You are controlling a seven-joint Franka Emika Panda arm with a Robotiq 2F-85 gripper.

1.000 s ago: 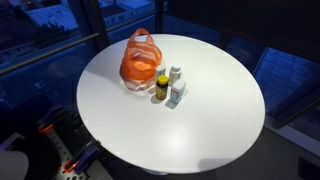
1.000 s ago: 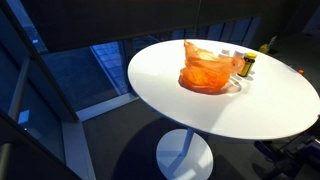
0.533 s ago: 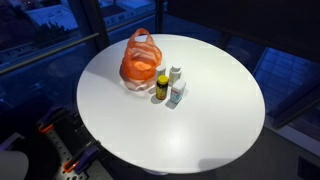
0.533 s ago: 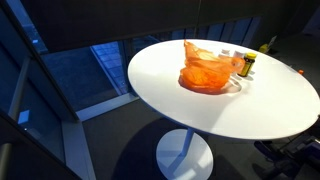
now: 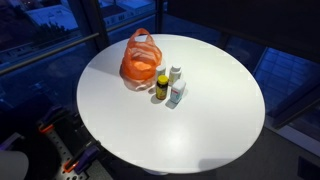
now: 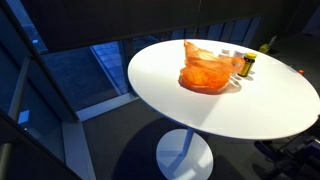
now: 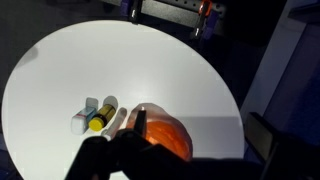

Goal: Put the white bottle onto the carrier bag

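Tabletop (image 5: 215, 115): plain white bottle (image 5: 175, 73).

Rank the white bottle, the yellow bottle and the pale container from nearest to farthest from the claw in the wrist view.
1. White bottle, right beside the claw.
2. Yellow bottle, middle of the row.
3. Pale container, the row's far end.

Tabletop (image 5: 215, 115) plain white all over. Carrier bag (image 5: 140, 62) orange, slightly see-through, loop handles the same orange; white bottle (image 5: 175, 73) white, cap included. Yellow bottle (image 5: 162, 87) has a dark body with a yellow label and cap; small container (image 5: 177, 95) pale bluish-white.
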